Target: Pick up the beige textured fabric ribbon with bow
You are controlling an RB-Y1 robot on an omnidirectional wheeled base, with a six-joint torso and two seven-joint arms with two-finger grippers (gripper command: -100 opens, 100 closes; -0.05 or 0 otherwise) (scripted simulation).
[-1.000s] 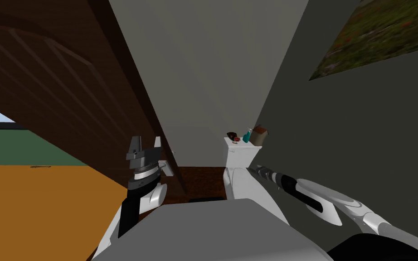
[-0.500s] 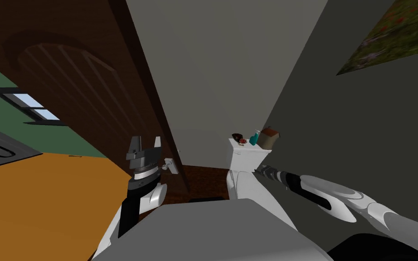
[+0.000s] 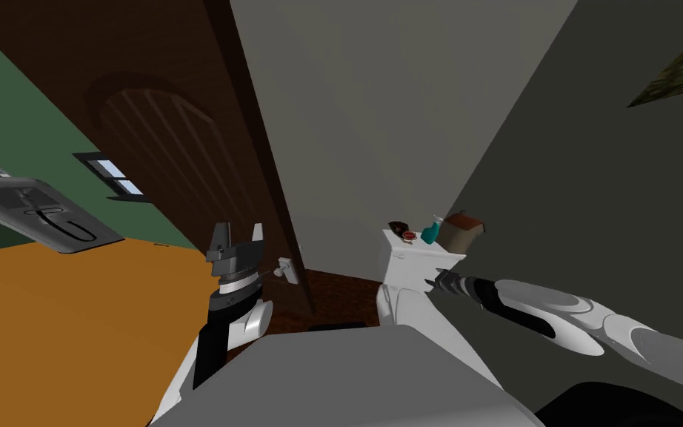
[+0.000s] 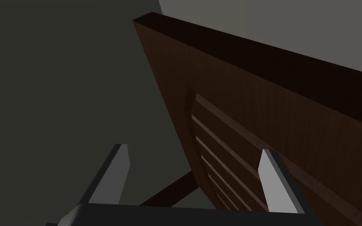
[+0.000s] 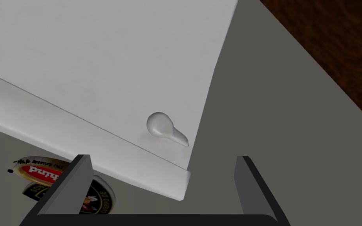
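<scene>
Head view turned since a second ago, more of brown door [image 3: 184, 148] brought into frame. Right claw [image 5: 163, 159] held spread at white toilet tank [image 3: 414, 263], flush lever [image 5: 164, 127] ahead. Left claw [image 3: 238, 236] released, raised by door. Brownish ribbon [image 3: 463, 228] seen on tank lid, beside teal bottle [image 3: 430, 234].

Right of centre in the head view, the ribbon [image 3: 461, 229] is showing as a small beige lump. It is lying among the small things at the left end of the white tank [image 3: 411, 250], just beside the teal bottle [image 3: 430, 233]. Its bow is too small to make out.
</scene>
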